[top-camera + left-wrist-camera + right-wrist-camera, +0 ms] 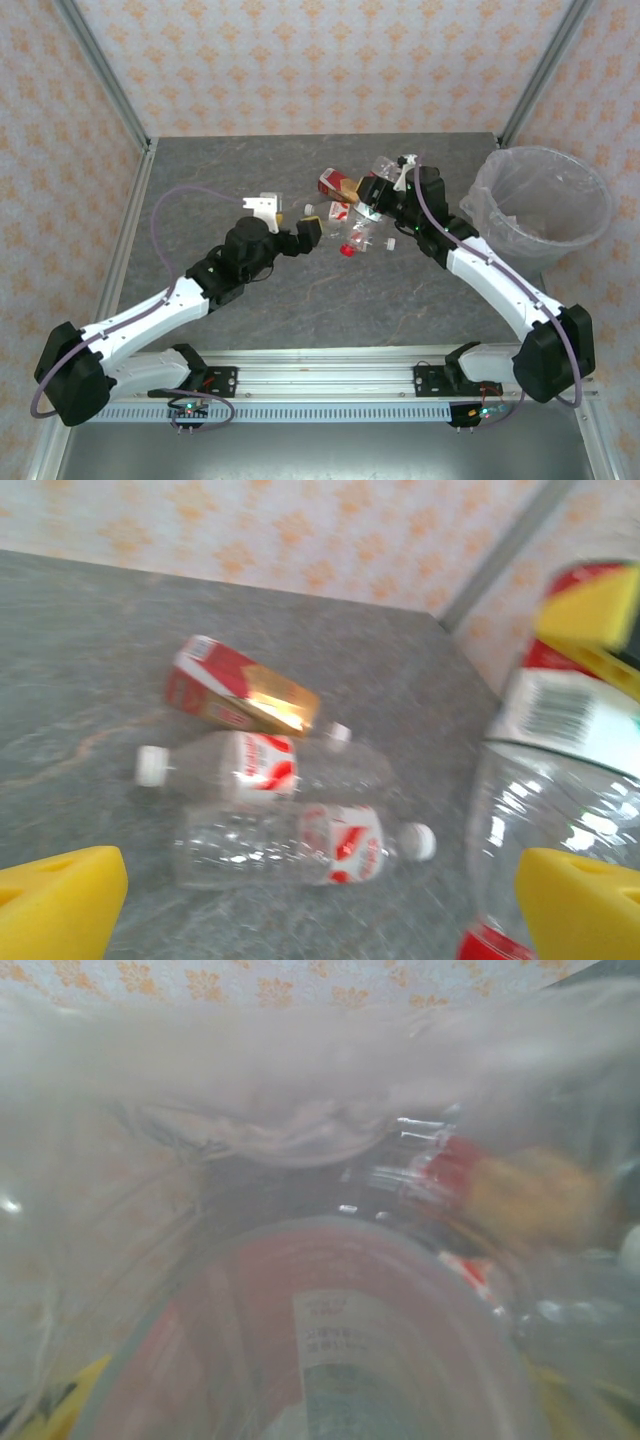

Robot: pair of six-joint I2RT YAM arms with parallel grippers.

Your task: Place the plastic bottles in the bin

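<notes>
Top external: left gripper gapes beside the plastic bottles mid-table. Right gripper clamps a red-capped bottle. The bin stands far right. Left wrist: barcode label, wording illegible. Right wrist: blurred red label, unreadable.

The left half of the table lies bare and gives wide passage. Mid-table a cluster of bottles lies packed close. It is hemmed in by the left gripper, fingers spread wide, and the right gripper, clamped on a held bottle just beside the left gripper's right pad. The right arm crosses the table between the cluster and the bin, whose mouth stands open above.
</notes>
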